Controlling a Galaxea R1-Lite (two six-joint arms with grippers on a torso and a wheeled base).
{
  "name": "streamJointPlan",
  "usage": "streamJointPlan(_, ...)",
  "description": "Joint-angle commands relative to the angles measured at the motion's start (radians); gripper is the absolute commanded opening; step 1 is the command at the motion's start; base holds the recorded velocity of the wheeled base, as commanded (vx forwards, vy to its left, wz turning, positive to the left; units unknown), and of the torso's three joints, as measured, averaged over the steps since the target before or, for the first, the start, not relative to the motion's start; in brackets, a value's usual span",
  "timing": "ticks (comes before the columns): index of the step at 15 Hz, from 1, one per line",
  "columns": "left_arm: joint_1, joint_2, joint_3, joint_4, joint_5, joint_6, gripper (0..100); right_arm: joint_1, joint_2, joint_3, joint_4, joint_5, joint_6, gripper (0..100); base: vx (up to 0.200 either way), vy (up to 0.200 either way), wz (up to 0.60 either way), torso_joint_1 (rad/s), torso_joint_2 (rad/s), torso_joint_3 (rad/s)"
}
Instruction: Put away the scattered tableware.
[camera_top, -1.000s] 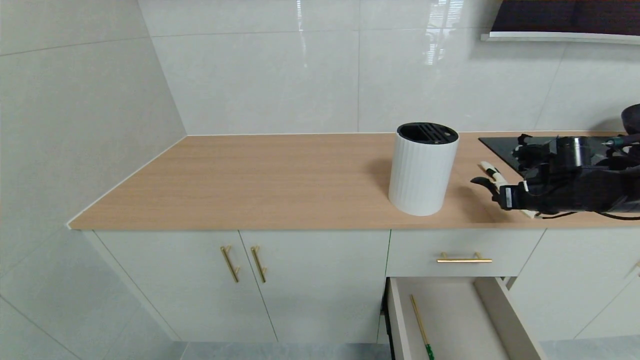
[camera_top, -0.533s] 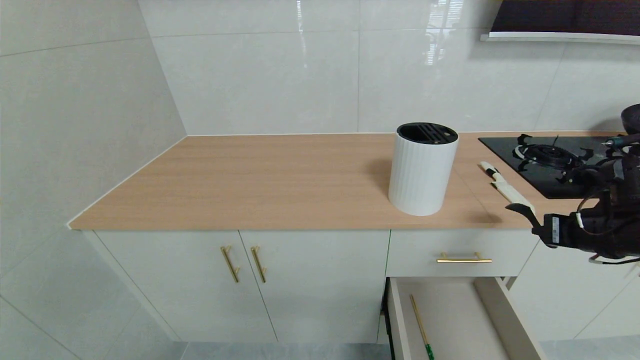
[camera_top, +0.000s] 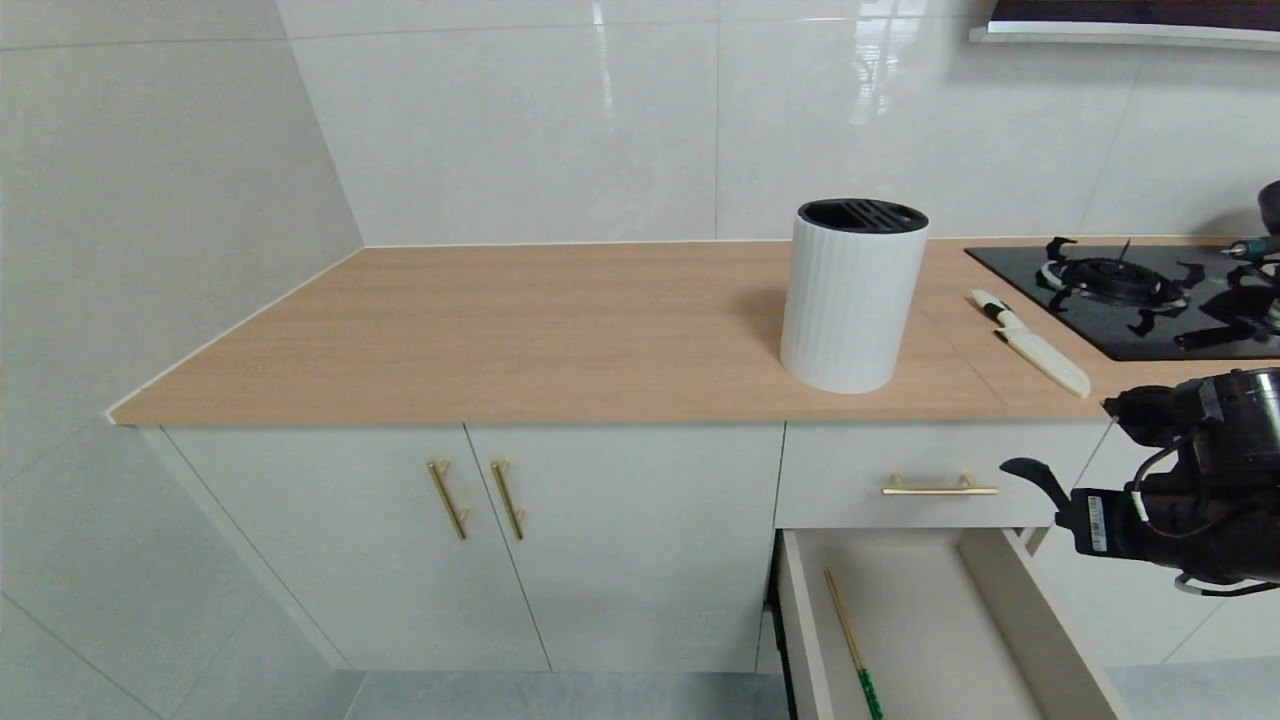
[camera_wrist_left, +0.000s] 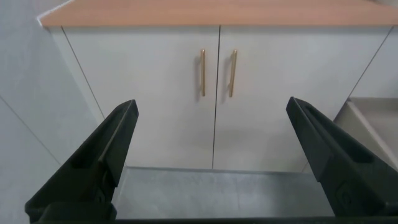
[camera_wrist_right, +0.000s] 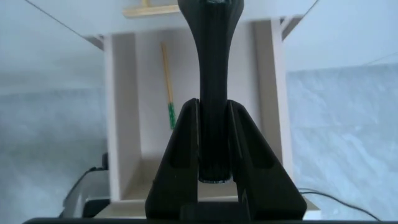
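My right gripper (camera_top: 1085, 520) hangs in front of the cabinet, over the right edge of the open drawer (camera_top: 800, 620). It is shut on the handle of a black utensil (camera_top: 1025, 472), whose curved end points left. From the right wrist, the black utensil (camera_wrist_right: 211, 62) runs out from between the fingers (camera_wrist_right: 180, 149) above the drawer (camera_wrist_right: 118, 124). One gold chopstick with a green end (camera_top: 852, 640) lies in the drawer. A knife with a cream blade (camera_top: 1035, 345) lies on the counter beside the white knife block (camera_top: 852, 295). My left gripper (camera_wrist_left: 211, 106) stands open, facing the cabinet doors (camera_wrist_left: 217, 124).
A black gas hob (camera_top: 1130, 290) sits at the counter's right end. A shut drawer with a gold handle (camera_top: 938, 488) is above the open one. The wooden counter (camera_top: 500, 330) left of the knife block is bare. Tiled walls close the back and left.
My right gripper, holding the black utensil, has moved from over the counter by the knife to in front of the drawers. The head camera has shifted a little.
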Motion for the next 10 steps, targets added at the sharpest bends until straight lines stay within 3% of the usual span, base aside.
streamJointPlan(1, -0.001, 0.002, 0.000, -0.001, 0.000, 0.000, 100, 0.006, 0.018, 0.003, 0.000, -0.001, 0.000, 0, 0.000, 0.000, 0.00, -0.222, 0.51, 0.276)
streamJointPlan(10, 0.000, 0.002, 0.000, -0.001, 0.000, 0.000, 100, 0.046, 0.083, 0.024, -0.014, -0.016, -0.003, 0, 0.000, 0.000, 0.00, -0.207, 0.49, 0.277)
